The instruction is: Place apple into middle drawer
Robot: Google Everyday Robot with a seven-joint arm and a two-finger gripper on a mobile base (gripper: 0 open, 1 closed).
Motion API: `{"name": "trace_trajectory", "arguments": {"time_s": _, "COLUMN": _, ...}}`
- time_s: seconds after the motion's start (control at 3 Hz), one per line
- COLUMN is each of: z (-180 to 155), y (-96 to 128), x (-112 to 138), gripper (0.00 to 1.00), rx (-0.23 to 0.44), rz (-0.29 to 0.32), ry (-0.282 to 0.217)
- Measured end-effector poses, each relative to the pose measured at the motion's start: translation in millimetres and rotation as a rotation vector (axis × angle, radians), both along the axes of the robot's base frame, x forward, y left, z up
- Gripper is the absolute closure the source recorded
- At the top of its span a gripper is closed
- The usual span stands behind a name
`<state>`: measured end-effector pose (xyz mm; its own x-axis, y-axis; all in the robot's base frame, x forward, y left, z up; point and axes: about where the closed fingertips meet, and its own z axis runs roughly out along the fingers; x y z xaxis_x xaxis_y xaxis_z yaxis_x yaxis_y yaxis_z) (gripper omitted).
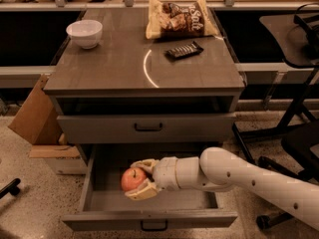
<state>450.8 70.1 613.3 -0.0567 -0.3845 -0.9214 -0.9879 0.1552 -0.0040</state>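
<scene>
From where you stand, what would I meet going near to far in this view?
Front of the middle drawer, apple held by the claw in that drawer, closed drawer front, snack bar, chip bag.

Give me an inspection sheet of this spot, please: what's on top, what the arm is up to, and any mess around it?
Surface: grey cabinet top, with a pale curved mark, carrying three items.
Job's things: apple held within the open middle drawer, toward the picture's left; whether it touches the drawer floor cannot be told.
Clutter: white bowl at back left, chip bag at the back, dark snack bar just in front of the bag.
Grippers: gripper reaches in from the right, fingers closed above and below the apple.
Cables: nothing seen.
Surroundings: closed drawer above the open one; cardboard box on the floor, left; black chair frame, right.
</scene>
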Motion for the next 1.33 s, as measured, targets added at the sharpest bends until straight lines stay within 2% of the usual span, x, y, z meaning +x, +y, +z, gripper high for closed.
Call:
{"name": "trace_trajectory", "arguments": {"time_s": 0.33, "z": -34.0, "y": -7.2, "x": 9.3, "gripper": 1.00, "rx": 0.017, "rz": -0.033, "ry": 0.010}}
{"name": "trace_trajectory", "arguments": {"time_s": 0.67, "z": -72.0, "y": -14.7, "x": 29.2, "gripper": 1.00, "rx": 0.027, "rz": -0.052, "ry": 0.027}}
{"name": "trace_trajectory", "arguments": {"time_s": 1.0, "z": -138.1, "y": -30.7, "x": 66.4, "gripper": 1.00, "rx": -0.028, "rz": -0.090, "ry": 0.074}}
{"name": "trace_trajectory", "arguments": {"time_s": 1.33, "z": -140.7, "y": -27.3, "x": 69.8, "gripper": 1.00, "rx": -0.037, "rz": -0.075, "ry": 0.067}}
